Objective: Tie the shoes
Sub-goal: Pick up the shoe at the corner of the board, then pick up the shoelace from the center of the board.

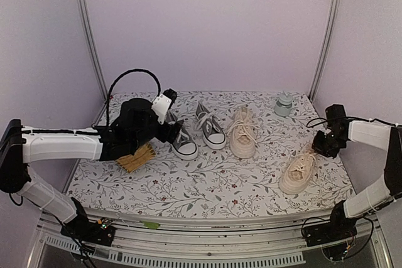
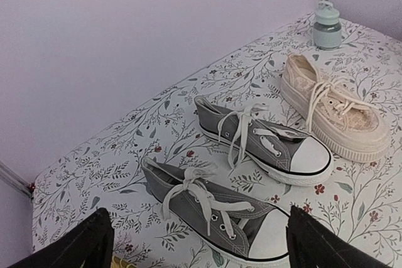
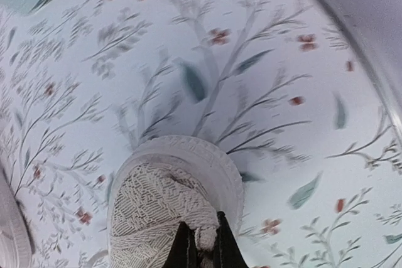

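**Reaching for a lace on the right-hand cream shoe**

The right tool (image 3: 202,243) has its fingers pressed together low over the cream shoe (image 3: 163,211), which lies near the right edge of the worktop (image 1: 207,186). Whether a lace sits between them cannot be told. The left tool (image 2: 200,221) hangs spread wide above the grey pair (image 2: 220,211), touching neither shoe.

No bow shows on the right-hand cream shoe, so this looks like the first grab for a lace end. The next move calls for a sure pinch on a thin, limp cord. The other tool must then take the second end, well apart from where it hangs.

The cream upper is coarse woven canvas, and a ribbed rubber rim rounds its end. The grey shoes are smoother canvas with glossy white toe caps and flat white laces tied in bows. The second cream shoe (image 2: 333,111) lies beside them, on a matt cover printed with leafy sprigs.
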Robot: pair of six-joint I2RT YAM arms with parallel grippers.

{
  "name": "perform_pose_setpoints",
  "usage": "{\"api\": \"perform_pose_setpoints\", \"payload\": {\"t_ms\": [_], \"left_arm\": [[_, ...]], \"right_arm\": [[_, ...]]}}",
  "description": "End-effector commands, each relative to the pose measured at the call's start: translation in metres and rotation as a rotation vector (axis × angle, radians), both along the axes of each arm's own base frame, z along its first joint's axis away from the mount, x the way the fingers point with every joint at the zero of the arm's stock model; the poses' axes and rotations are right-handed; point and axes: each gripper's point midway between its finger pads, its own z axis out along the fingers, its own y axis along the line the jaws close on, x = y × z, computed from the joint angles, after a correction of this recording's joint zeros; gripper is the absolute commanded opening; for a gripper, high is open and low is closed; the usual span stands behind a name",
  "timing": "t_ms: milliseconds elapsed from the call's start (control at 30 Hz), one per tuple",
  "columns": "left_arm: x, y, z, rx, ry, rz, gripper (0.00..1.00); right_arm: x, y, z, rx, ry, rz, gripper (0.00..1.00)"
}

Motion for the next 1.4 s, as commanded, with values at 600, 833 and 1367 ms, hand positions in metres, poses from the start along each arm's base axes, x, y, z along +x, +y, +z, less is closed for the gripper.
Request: {"api": "perform_pose_setpoints", "payload": {"t_ms": [600, 833, 1367], "left_arm": [[-0.179, -0.096, -0.05, -0.111, -0.052, -0.96, 0.94], [-0.159, -0.105, -0.096, 0.108, -0.118, -0.806, 0.95], [-0.17, -0.127, -0.122, 0.072, -0.107, -0.923, 0.67]], "right_arm": [[-0.027, 0.37, 0.204, 0.375, -0.383, 0.939, 0.01], [-0.047, 0.399, 0.231, 0.555, -0.47, 1.087, 0.01], [-0.049, 0.401, 0.282, 0.626, -0.607, 1.095, 0.01]]}}
